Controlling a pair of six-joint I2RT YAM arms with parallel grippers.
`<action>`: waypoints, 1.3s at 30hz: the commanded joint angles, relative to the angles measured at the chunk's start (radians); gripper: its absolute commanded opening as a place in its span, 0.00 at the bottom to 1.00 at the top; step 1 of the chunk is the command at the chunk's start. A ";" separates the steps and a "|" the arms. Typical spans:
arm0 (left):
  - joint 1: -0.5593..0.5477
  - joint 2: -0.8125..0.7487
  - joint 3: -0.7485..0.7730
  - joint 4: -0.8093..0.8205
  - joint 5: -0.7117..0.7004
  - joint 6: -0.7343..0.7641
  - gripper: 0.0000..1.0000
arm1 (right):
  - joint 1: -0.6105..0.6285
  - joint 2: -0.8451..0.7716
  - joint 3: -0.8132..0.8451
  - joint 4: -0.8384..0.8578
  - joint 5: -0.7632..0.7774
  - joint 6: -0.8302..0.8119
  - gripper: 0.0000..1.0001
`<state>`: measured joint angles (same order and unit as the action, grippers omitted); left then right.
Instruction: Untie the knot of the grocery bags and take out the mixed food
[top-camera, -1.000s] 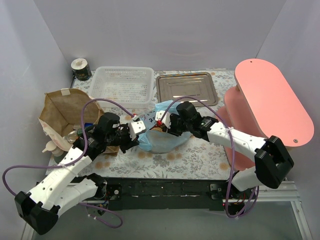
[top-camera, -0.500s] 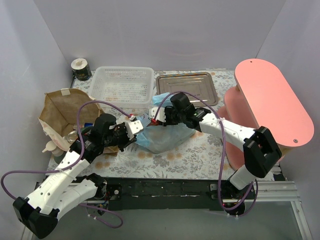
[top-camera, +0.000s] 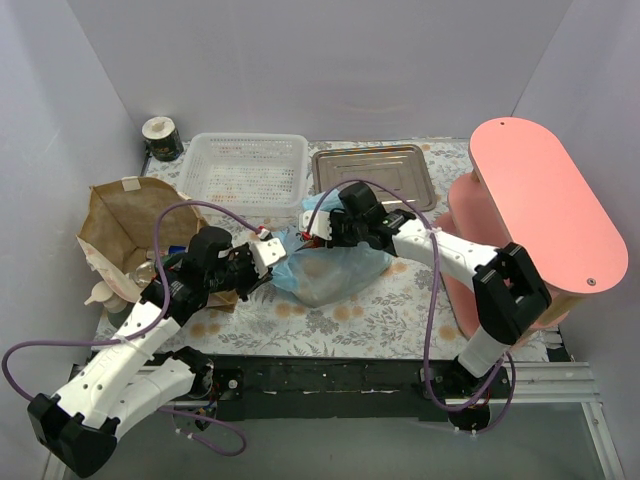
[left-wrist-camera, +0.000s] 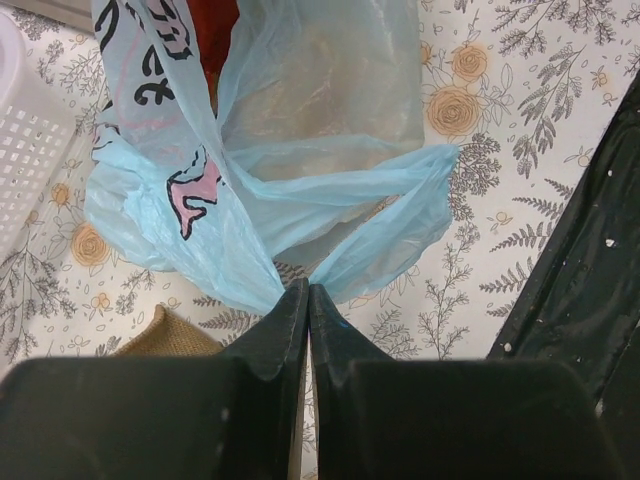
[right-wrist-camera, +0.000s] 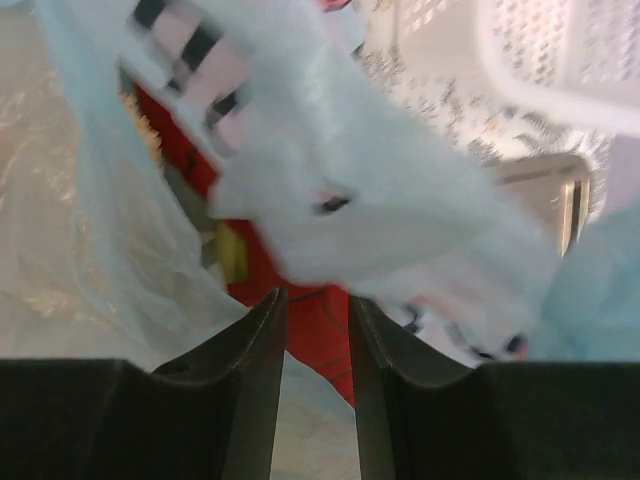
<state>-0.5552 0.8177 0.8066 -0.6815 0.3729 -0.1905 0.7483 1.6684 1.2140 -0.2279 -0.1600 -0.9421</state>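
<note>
Where the left pincer (left-wrist-camera: 308, 290) nips, the blue bag (left-wrist-camera: 320, 110) spreads ahead.

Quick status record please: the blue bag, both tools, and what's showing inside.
blue bag: lying between both tools, mouth partly open
left tool: shut on a gathered fold of the blue bag
right tool: at the bag's mouth, fingers slightly apart, grip unclear
red thing: visible inside the bag, just beyond the right tool
paper bag: standing at left, neither tool on it

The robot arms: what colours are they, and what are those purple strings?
The left arm and right arm have white shells with chunky black joints. The strings are thin purple cables looping along each arm. The fingers are dark, smooth and tapered.
</note>
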 joint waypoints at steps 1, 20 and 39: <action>0.009 0.003 -0.003 0.013 -0.028 0.005 0.00 | 0.012 -0.163 -0.126 0.001 0.008 0.112 0.39; 0.017 0.107 0.049 0.059 -0.011 0.013 0.00 | 0.089 -0.375 -0.093 -0.142 -0.225 0.247 0.43; 0.029 0.101 0.060 0.096 -0.074 -0.041 0.00 | 0.027 -0.046 0.060 -0.155 -0.082 -0.248 0.39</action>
<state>-0.5358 0.9405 0.8486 -0.6037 0.3141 -0.2253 0.8246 1.5375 1.1522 -0.3630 -0.2760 -1.0962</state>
